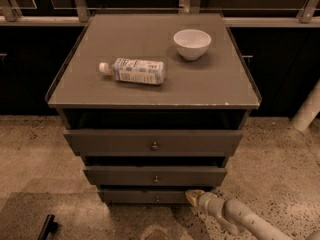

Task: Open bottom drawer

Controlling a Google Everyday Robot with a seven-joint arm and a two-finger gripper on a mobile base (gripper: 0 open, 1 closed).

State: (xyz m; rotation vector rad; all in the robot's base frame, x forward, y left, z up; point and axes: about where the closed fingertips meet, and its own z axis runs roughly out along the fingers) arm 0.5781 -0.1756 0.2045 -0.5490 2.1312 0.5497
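The bottom drawer [135,196] is the lowest, narrowest grey-brown front of the cabinet, with a tiny round knob [157,199] at its centre. Above it are the middle drawer [155,175] and the wide top drawer [152,142]. My gripper [192,196] is low at the right end of the bottom drawer front, a little right of the knob, on a pale arm that comes in from the lower right.
A plastic bottle [134,70] lies on its side on the cabinet top [210,86], with a white bowl [192,43] behind it to the right. Speckled floor [35,164] surrounds the cabinet. A white post [309,109] stands at the right. A dark object [47,227] lies at lower left.
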